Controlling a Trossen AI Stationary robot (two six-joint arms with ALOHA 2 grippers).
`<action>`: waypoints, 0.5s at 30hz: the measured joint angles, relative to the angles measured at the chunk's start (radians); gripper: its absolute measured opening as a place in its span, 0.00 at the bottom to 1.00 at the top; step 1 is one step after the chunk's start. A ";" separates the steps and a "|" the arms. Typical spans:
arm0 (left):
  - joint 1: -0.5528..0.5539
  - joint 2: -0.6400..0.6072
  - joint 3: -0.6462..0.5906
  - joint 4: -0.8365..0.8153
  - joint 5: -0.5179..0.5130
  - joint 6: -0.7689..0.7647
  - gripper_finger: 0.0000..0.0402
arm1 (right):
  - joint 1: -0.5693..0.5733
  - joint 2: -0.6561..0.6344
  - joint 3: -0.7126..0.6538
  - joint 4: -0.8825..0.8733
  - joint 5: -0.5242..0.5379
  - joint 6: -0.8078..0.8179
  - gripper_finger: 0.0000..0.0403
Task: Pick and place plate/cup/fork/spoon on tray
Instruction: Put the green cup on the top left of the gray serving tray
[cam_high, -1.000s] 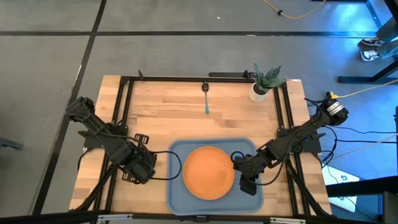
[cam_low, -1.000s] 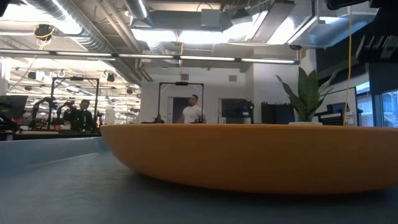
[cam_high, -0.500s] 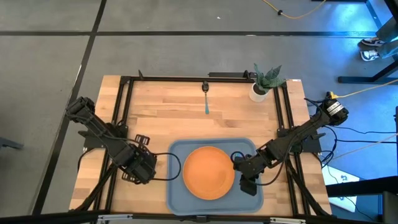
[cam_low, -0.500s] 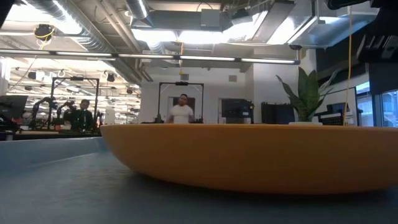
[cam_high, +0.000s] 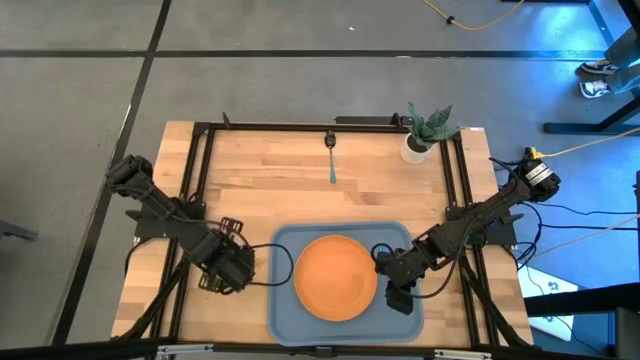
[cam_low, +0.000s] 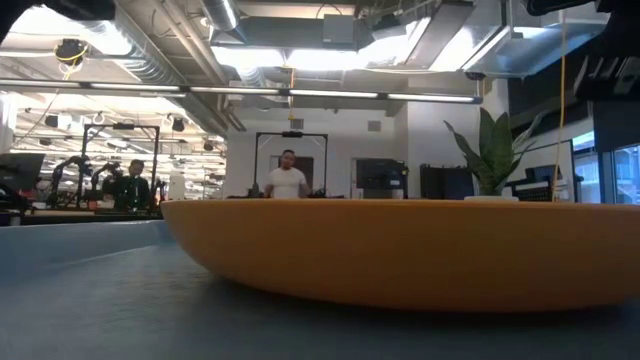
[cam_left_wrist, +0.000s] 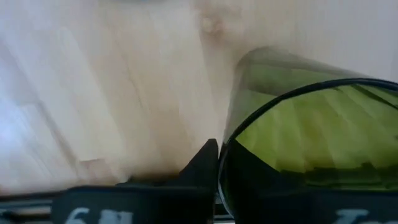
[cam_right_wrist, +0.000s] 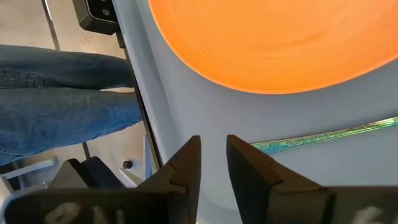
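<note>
Edges / room:
- Tray (cam_high: 283, 300) sits at the near middle of the wooden table (cam_high: 300, 190). The plate (cam_high: 335, 277) lies flat in it and takes up the middle of the floor, with bare strips along the tray's left and right rims.
- The far half of the table is open. Only the spoon (cam_high: 331, 160) lies there, dark head toward the far rail, with a potted plant (cam_high: 425, 130) at the far right corner.
- Black frame rails run down both sides of the table, and each arm reaches in across one.

Things vs fingers:
- Left gripper (cam_high: 228, 262) is low over bare wood, just beside the tray's left rim.
- In the left wrist view the cup (cam_left_wrist: 298, 124) fills most of the frame's right half. One finger (cam_left_wrist: 202, 165) presses on the outside of its wall at the rim. A dark mass showing through the green inside reads as the other finger, so the pair is pinched on the cup's wall.
- Right gripper (cam_right_wrist: 213, 142) is over the tray's right strip, beside the plate's edge. Its fingers are apart with nothing between them.
- A slim teal-green handle, taken as the fork (cam_right_wrist: 323, 135), lies on the tray floor just off one fingertip and near the plate's rim. It touches neither.

Hidden / unclear:
- From above, the cup is covered by the left gripper and the fork by the right one.
- The fork's head is cut off in the wrist view.
- Cannot tell whether the cup's base is on the wood.
- In the low view the plate (cam_low: 400, 250) blocks the whole table. Only the plant's leaves and two people in the room (cam_low: 288, 178) show above it.
- A person's jeans (cam_right_wrist: 56, 93) show past the tray's rim.
</note>
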 joint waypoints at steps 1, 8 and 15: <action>0.011 -0.001 0.001 0.001 0.007 -0.001 0.02 | 0.000 0.000 0.000 0.000 0.000 0.000 0.20; 0.091 0.005 0.110 -0.033 -0.016 0.095 0.01 | 0.000 0.000 0.000 0.000 0.000 0.003 0.20; 0.260 0.005 0.245 -0.043 0.102 0.208 0.01 | 0.000 0.000 0.000 0.000 0.000 0.004 0.20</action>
